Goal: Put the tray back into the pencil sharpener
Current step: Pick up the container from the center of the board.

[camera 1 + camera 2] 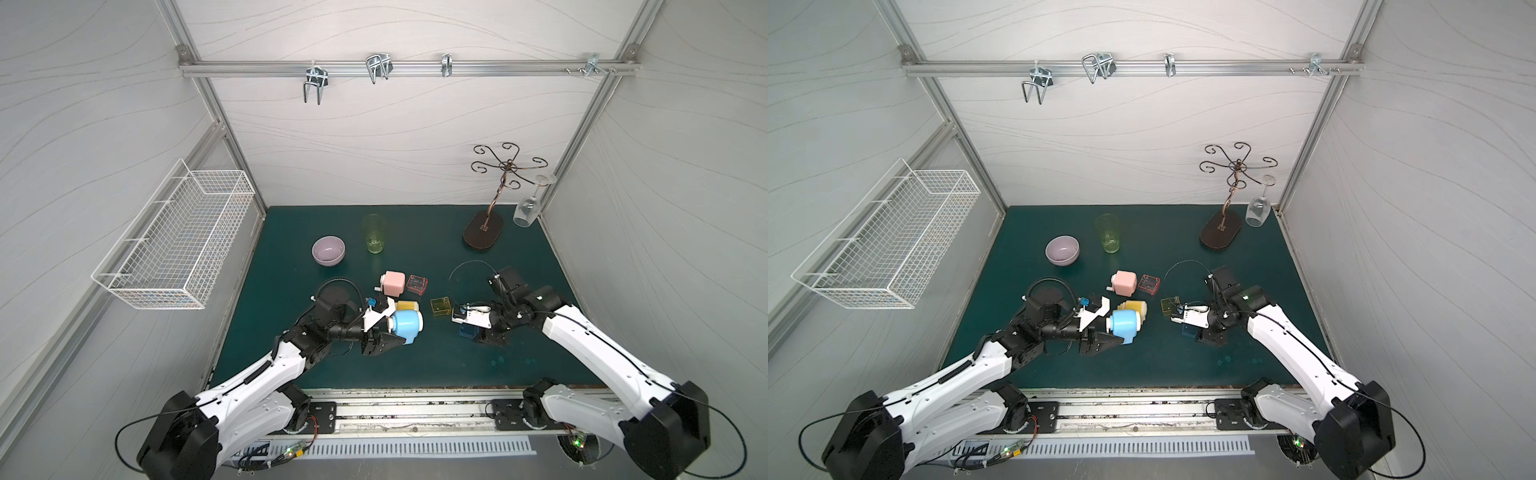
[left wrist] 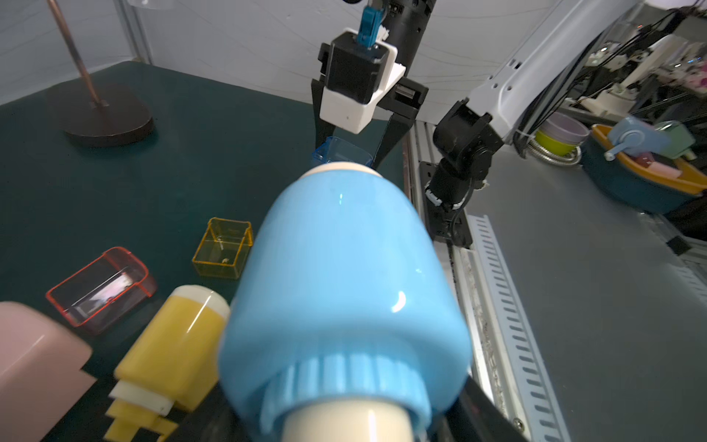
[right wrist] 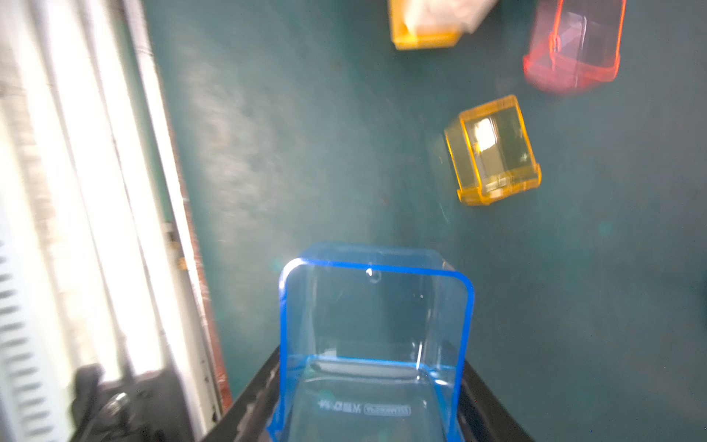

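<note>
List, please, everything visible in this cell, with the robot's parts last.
blue sharpener: one, blue and cream, in left gripper
blue tray: one, clear blue, in right gripper
yellow sharpener: one, yellow, lying beside blue sharpener
yellow tray: one, clear yellow, mid-mat
pink sharpener: one, pink, mid-mat
red tray: one, clear red, beside pink sharpener
bowl: one, lilac, far left
tumbler: one, green, beside bowl
glass stand: one, brown, far right
wine glass: one, clear, hanging from stand
wire basket: one, white, left wall
hooks: four, metal, back rail
mat: one, dark green, tabletop
left gripper: one, black, shut
right gripper: one, black, shut

Left pincer (image 1: 395,330), right pincer (image 1: 465,329): both clamped.
</note>
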You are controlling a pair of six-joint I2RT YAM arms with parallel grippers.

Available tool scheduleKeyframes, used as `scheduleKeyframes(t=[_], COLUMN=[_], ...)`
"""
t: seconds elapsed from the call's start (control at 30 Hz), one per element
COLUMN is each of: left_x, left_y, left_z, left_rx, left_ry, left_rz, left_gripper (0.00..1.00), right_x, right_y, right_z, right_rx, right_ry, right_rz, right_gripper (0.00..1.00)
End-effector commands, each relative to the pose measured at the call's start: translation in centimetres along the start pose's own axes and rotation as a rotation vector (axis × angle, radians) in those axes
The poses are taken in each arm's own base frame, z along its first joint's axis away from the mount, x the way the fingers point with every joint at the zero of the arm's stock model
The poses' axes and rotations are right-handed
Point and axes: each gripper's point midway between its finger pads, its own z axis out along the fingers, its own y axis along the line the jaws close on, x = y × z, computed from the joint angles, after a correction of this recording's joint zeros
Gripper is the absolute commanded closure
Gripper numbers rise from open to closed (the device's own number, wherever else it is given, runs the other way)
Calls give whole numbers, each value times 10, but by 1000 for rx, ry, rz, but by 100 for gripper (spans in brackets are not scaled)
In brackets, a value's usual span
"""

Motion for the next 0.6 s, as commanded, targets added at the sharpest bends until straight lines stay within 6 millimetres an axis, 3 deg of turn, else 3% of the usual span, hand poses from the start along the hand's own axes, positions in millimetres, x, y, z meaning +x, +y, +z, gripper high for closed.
scheduleKeyframes(t=[0.0,0.17,0.33,0.57], left_x=[-56,-79,-106,-116], left_y=[-23,-26,-29,-38], left_z=[-3,-3,-5,4], left_rx=[125,136,154,179], left_ry=[-128,-167,-203,-199], left_rz=[146,188,234,330], left_gripper=[100,100,100,100], right_x=[-19,-57,-87,-111], right_y=[33,44,39,37], right_z=[-24,-42,-59,-74], right_rx=[-141,-208,-215,-232], right_ry=[-36,-108,-187,-240], right_rz=[-75,-130,-148,-172], right_gripper=[53,53,53,51])
